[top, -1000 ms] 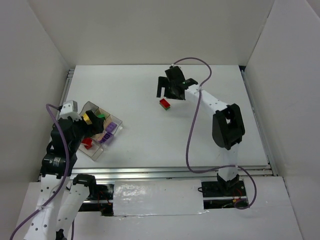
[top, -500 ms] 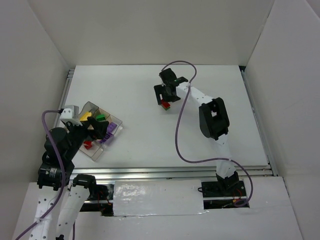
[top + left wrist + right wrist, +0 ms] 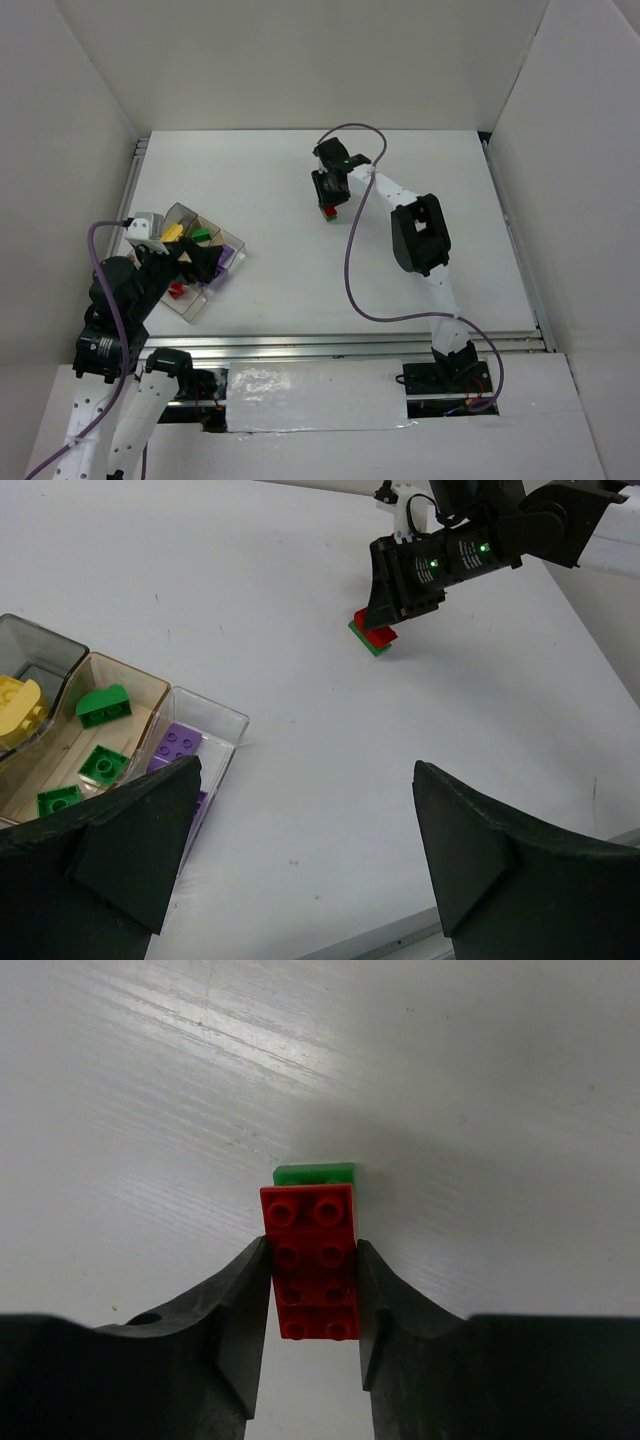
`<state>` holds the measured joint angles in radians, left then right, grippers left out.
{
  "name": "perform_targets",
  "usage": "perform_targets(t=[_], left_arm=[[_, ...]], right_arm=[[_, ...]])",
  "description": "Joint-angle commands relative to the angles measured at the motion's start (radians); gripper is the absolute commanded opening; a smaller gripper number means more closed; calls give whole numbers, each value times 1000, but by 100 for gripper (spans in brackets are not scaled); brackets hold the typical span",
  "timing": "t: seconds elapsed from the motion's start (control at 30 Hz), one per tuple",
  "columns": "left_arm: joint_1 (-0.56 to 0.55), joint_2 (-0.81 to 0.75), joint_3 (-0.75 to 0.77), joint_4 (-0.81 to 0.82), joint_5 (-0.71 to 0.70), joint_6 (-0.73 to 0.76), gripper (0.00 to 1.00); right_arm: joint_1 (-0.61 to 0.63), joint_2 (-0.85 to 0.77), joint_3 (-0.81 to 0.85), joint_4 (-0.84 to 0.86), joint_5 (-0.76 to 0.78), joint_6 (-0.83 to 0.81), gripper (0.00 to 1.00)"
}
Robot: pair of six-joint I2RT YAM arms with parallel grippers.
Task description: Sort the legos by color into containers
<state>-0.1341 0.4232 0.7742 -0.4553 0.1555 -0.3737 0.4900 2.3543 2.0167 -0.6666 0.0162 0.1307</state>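
The tray (image 3: 232, 723) holds, left to right in the left wrist view, a yellow brick (image 3: 20, 705), green bricks (image 3: 103, 705) and a purple brick (image 3: 180, 745), each color in its own compartment. The left gripper (image 3: 300, 850) hangs above it, fingers spread wide. Well apart, the right gripper (image 3: 312, 1290) pinches a red brick (image 3: 310, 1250) that sits on a green piece (image 3: 315, 1174).

Place: a robot test cell, lab bench style.
Enclosure: plain white panels (image 3: 300, 60) rise beyond the right pincer (image 3: 329, 203) and well out to both its sides, boxing it in.
Bench: flat white table (image 3: 260, 290) directly under the pincer.
Frame: and there's a slotted aluminium rail (image 3: 340, 345), well back from the pincer along the near edge.
Mounts: arm base (image 3: 450, 378) bolted down behind that rail.
Wiring: purple cable (image 3: 352, 280) looping loose from just behind the pincer back to the base.
Patchwork: glossy white tape (image 3: 315, 395) beside the base.
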Motion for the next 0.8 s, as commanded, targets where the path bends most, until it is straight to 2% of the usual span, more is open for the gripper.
perform_targets(t=[0.0,0.03,0.07,0.13,0.17,0.27,0.37,0.43,0.5,0.57,0.63,0.67,0.77], left_arm=[[-4,2,16,38,15,21,100],[-4,3,14,38,15,19,99],[-4,5,16,38,15,19,100],[-4,9,16,38,16,21,99],[-4,11,16,38,16,19,100],[-4,14,14,40,15,15,100],[-4,25,8,55,53,2,100],[-4,48,7,78,140,1,100],[-4,78,4,99,226,4,100],[-4,112,-1,148,385,6,100],[-7,135,-9,208,542,-22,99],[-7,138,-38,248,599,-43,100],[-9,117,-101,389,734,-141,100]], right_arm=[[1,-19,1,24,45,7,36],[1,-38,-25,31,48,9,32],[1,-47,-38,39,54,9,25],[-1,-65,-65,53,53,12,20],[-1,-70,-75,56,53,14,0],[1,-101,-99,53,24,49,0],[1,-234,-226,119,-169,127,0],[8,-410,-421,287,-334,225,0],[13,-577,-608,473,-415,347,0],[16,-720,-772,656,-537,477,0],[27,-800,-883,891,-610,578,0],[47,-855,-954,945,-622,652,0],[94,-917,-999,1062,-674,736,0]])
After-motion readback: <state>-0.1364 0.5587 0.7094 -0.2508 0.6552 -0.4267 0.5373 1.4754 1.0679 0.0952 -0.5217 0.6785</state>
